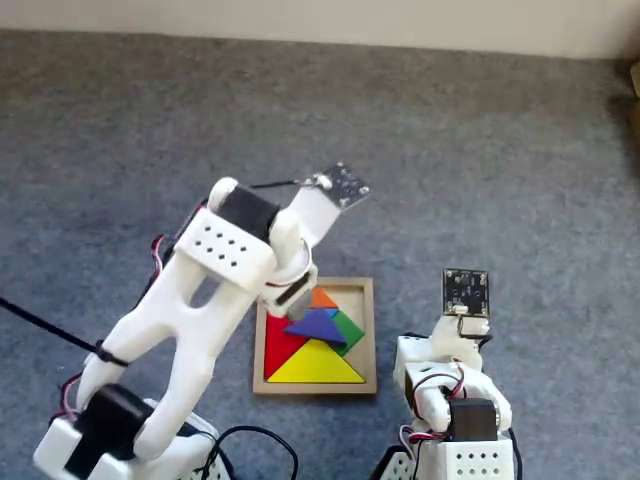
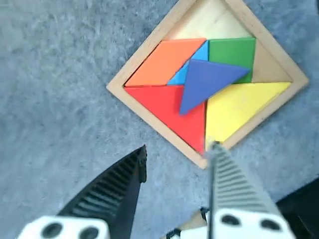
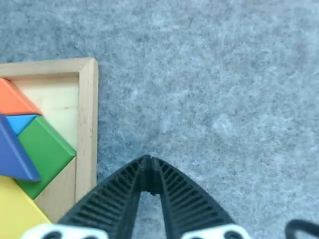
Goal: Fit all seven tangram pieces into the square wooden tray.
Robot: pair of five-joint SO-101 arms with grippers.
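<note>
- The white left arm (image 1: 200,300) leans over the tray's side in the high view. Its left gripper (image 2: 178,147) hangs above one corner of the tray, fingers spread and empty. If you bring it straight down, a fingertip would likely land on the rim, not on a piece.
- The square wooden tray (image 2: 149,114) sits loose on grey carpet (image 1: 480,150). A sideways push on the rim could slide or turn it, and your aim would be off.
- The right gripper (image 3: 150,162) rests over the carpet just beside the tray's rim, fingers pressed together and empty. If you swing it inward, it could knock the tray.
- The dark blue triangle (image 2: 209,82) lies askew on top of the others, overlapping the red triangle (image 2: 169,112), yellow triangle (image 2: 244,102) and green square (image 2: 232,50). It is not seated. Pressing on it may lift or shift the pieces below.
- The small light blue piece (image 2: 192,67), beside the orange piece (image 2: 167,59), is partly covered. If you drag the blue triangle, it could come out with it.
</note>
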